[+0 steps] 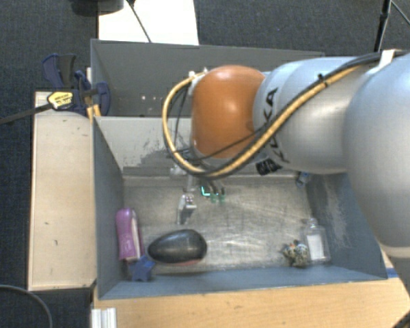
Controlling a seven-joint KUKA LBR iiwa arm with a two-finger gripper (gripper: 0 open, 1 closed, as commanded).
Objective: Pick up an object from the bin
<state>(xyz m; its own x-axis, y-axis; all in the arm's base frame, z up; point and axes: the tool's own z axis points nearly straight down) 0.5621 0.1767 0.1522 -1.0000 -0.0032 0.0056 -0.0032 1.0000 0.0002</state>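
Tool (186, 212) beneath KUKA-lettered arm (314, 118)

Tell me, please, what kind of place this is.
Probably a robotics laboratory set up for picking tests. A large silver robot arm with an orange wrist cover reaches into a grey metal bin, where loose things lie, such as a purple plastic bottle and a dark oval lump.

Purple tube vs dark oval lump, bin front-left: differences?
Colour: the purple tube is pinkish-purple, the dark oval lump near black. Shape: the tube is slim and long, the lump broad and rounded. Pose: the tube runs along the bin at its left wall, the lump lies crosswise. Both lie flat on its floor, side by side.
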